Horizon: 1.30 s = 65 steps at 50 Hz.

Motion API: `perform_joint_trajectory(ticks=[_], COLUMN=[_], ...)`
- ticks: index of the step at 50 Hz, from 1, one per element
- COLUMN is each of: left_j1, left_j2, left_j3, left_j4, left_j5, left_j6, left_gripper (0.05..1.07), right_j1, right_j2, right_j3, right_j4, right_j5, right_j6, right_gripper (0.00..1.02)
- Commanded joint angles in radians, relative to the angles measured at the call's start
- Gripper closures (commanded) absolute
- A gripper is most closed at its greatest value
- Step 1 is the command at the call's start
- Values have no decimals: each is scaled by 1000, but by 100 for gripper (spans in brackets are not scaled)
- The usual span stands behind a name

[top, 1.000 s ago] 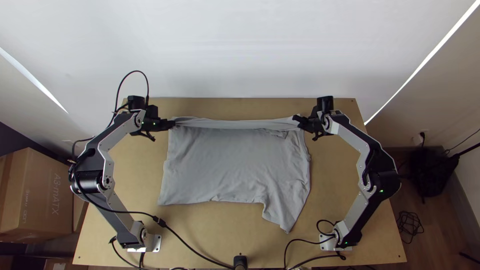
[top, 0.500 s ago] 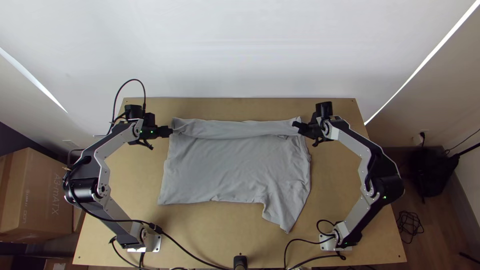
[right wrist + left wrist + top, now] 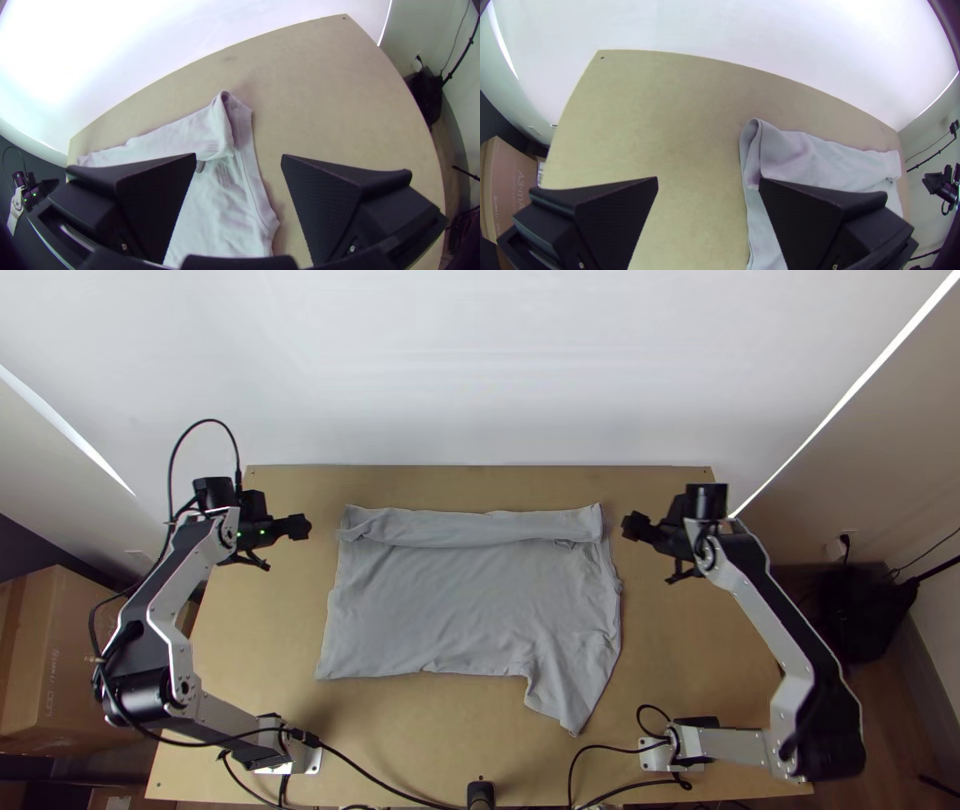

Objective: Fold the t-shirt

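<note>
The light grey t-shirt lies spread on the table, its far edge turned over in a narrow band toward the near side; a pointed corner hangs out at the near right. Off the band's left end is my left gripper, and off its right end my right gripper, both clear of the cloth. In the left wrist view my left gripper stands open, the shirt's rolled corner beyond it. My right gripper is open too in the right wrist view, near the folded corner.
Bare table surrounds the shirt, with black cables along its near edge. A cardboard box stands off the left side, and a black bag lies on the floor at the right.
Both grippers have let go of the shirt's far edge and moved outward, the left one to the left and the right one to the right. The turned-over band came down a little nearer and wider.
</note>
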Motion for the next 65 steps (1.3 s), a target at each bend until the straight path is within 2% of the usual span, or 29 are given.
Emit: perform_joint_trajectory(ticks=[1, 3, 5, 7, 12, 15, 18, 23, 28, 34, 36, 40, 42, 62, 65], left_j1=[9, 9, 9, 9, 10, 15, 15, 19, 28, 30, 30, 28, 30, 28, 28], left_j2=[-104, -137, -173, -206, -297, -338, -370, -415, -444, -469, -478, -489, -489, -501, -502], left_j3=[-40, -38, -37, -43, -55, -55, -52, -52, -52, -54, -54, -55, -55, -67, -78], left_j4=[-53, -88, -130, -151, -196, -225, -260, -299, -323, -345, -349, -355, -358, -375, -374], left_j5=[30, 41, 49, 59, 86, 95, 101, 109, 122, 122, 124, 124, 124, 122, 122], left_j6=[35, 39, 48, 53, 64, 65, 70, 75, 75, 75, 75, 75, 75, 78, 96], left_gripper=[10, 10, 11, 11, 11, 11, 11, 11, 11, 11, 11, 11, 11, 11, 14], right_j1=[-23, -40, -54, -55, -67, -95, -115, -135, -144, -141, -139, -135, -135, -67, -44], right_j2=[-91, -98, -103, -107, -143, -169, -186, -190, -167, -129, -120, -98, -92, 31, 38], right_j3=[-10, -5, 4, 6, -27, -86, -134, -214, -277, -329, -343, -364, -373, -421, -425], right_j4=[-129, -203, -323, -416, -571, -602, -636, -642, -642, -613, -590, -547, -521, -390, -372], right_j5=[-31, -85, -153, -194, -232, -268, -315, -323, -321, -323, -323, -323, -323, -324, -324], right_j6=[39, 71, 114, 136, 99, 90, 39, -38, -108, -143, -146, -159, -159, -143, -140], right_gripper=[22, 19, 4, 3, 3, 3, 3, 4, 16, 19, 21, 37, 42, 42, 49])
